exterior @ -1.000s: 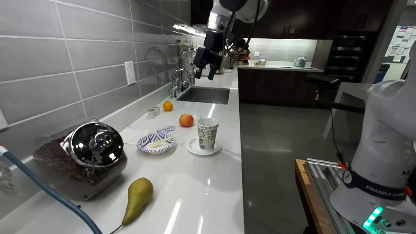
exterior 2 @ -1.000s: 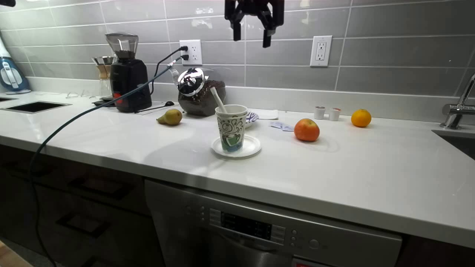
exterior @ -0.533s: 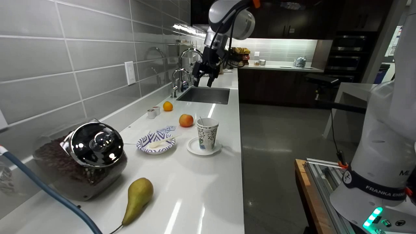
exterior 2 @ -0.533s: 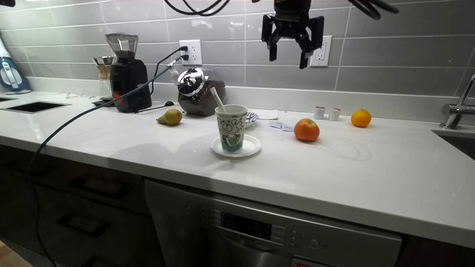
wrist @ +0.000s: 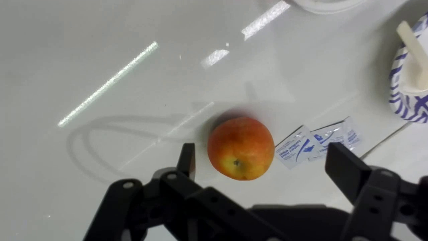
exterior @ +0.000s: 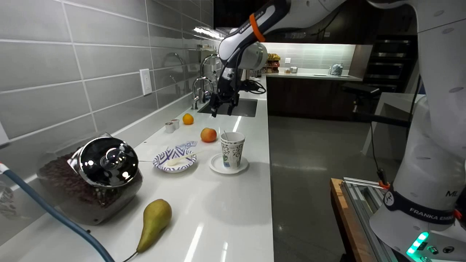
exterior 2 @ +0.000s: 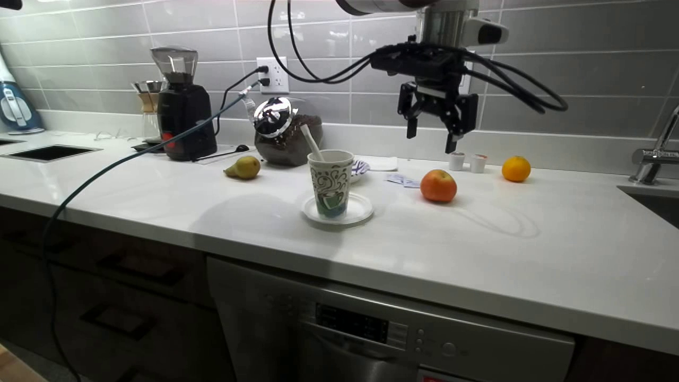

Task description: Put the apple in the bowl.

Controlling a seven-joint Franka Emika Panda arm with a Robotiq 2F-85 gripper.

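Pincer (exterior 2: 431, 137), black, two-fingered: hangs above the counter (exterior 2: 477, 260), fingertips downward. Fingers spread wide, well apart from each other. In the wrist view the gap looks broader than the apple (wrist: 240, 149), which shows between the fingertips, nearer the one at picture left; in both exterior views the fruit sits lower, clear of both fingers.

Apple, orange-red: resting on the counter, outside the bowl (exterior: 160, 159). Two printed sachets (wrist: 299, 147) lie just beside it; whether the nearer one touches cannot be told.

Bowl, shallow, white with blue pattern: on the counter, a pale utensil (exterior: 180, 159) lying in it and reaching past the rim; kind of utensil unclear.

Cup (exterior 2: 330, 185), patterned: upright on a white saucer (exterior 2: 362, 209); a pale stick (exterior 2: 312, 142) leans from its mouth, lower end hidden inside.

Obscured or cut off. In an exterior view, most of the bowl stands behind the cup, one patterned edge (exterior 2: 360, 168) showing. In the wrist view the bowl is cut by the right border and a curved white rim (wrist: 329, 7) by the top border; the finger linkages run out at the bottom. Sachet print: only partly legible. In an exterior view the dark fingers (exterior: 214, 111) fall partly against the dark sink (exterior: 247, 107), hard to make out.
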